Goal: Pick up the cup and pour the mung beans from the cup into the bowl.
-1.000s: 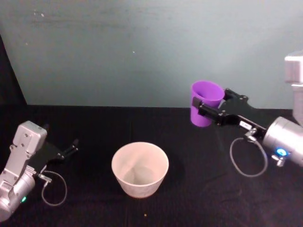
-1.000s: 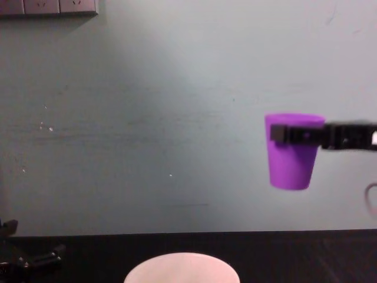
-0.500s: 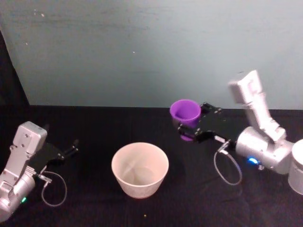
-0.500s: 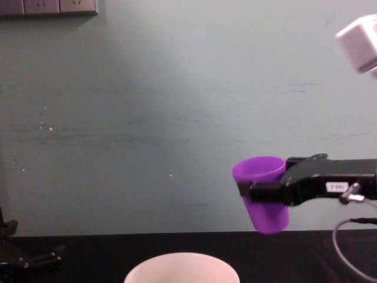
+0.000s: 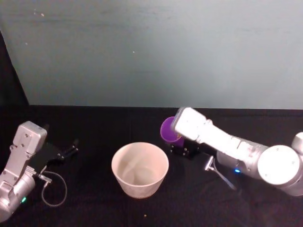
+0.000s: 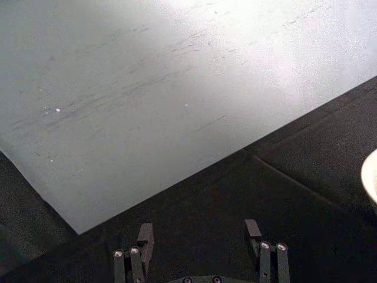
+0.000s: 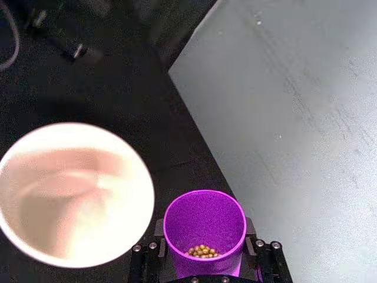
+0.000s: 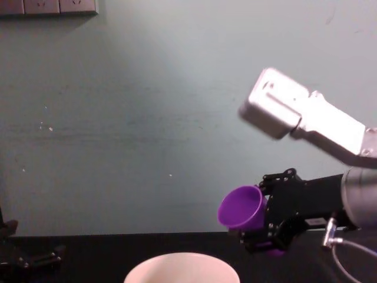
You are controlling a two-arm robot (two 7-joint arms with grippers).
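Note:
The purple cup hangs tilted beside the right edge of the white bowl, its mouth turned toward the bowl. My right gripper is shut on the cup, one finger on each side of it. In the right wrist view the mung beans lie in a small heap inside the cup, with the bowl just past its rim. From the chest the cup leans left above the bowl. My left gripper rests open on the table at the far left.
A black cloth covers the table, and a pale teal wall stands behind it. The left gripper points at that wall. Loose cables hang near both wrists. One speck lies in front of the bowl.
The right arm has carried the cup down and left, from high at the right to the bowl's right rim, and rolled so the cup tips toward the bowl. The left arm stayed still.

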